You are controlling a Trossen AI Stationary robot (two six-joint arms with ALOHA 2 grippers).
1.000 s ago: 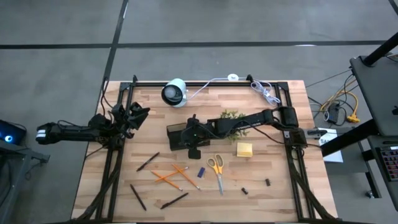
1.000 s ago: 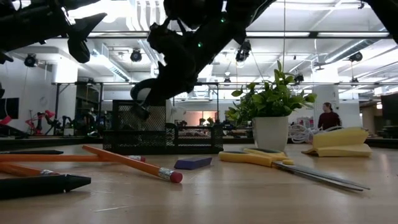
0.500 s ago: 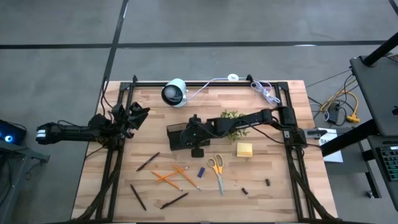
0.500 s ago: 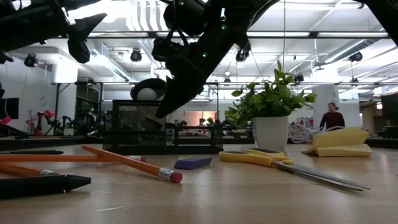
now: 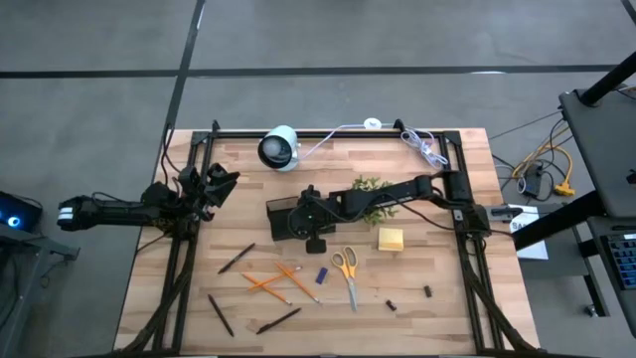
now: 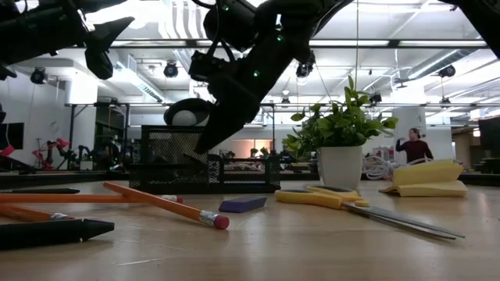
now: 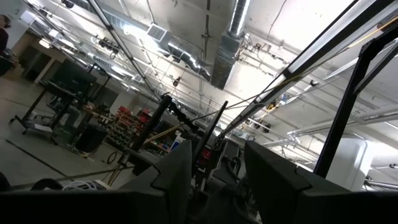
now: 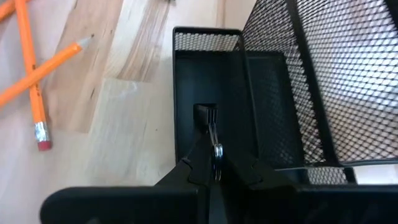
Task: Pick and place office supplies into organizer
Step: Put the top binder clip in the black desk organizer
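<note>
Organizer (image 5: 285, 218), a black mesh tray, stands near the middle of the wooden counter (image 5: 447, 318), with its low front compartment seen from above in the right wrist view (image 8: 205, 112). Right tool (image 8: 215, 163) hangs over that compartment, its fingers pinched on a small dark clip (image 8: 206, 116) whose wire handles run up between them. In the high view the right tool (image 5: 311, 221) sits over the organizer's middle.

Left tool (image 5: 214, 185) waits at the counter's left edge, well apart from the supplies; its fingers (image 7: 177, 171) stand apart with nothing between them.

Nearer the front of the counter lie orange pencils (image 5: 270, 282), black pens (image 5: 237, 259), a small blue piece (image 5: 321, 275), yellow-handled scissors (image 5: 346, 271) and two more dark clips (image 5: 427, 291). A yellow sticky-note pad (image 5: 391, 239) lies just right of the organizer.

A potted plant (image 5: 370, 189) stands beside the right arm, behind the pad. A white round device (image 5: 279, 147) and a coiled white cable (image 5: 422, 147) occupy the far edge. In the low view a person (image 6: 412, 146) shows in the room beyond.
</note>
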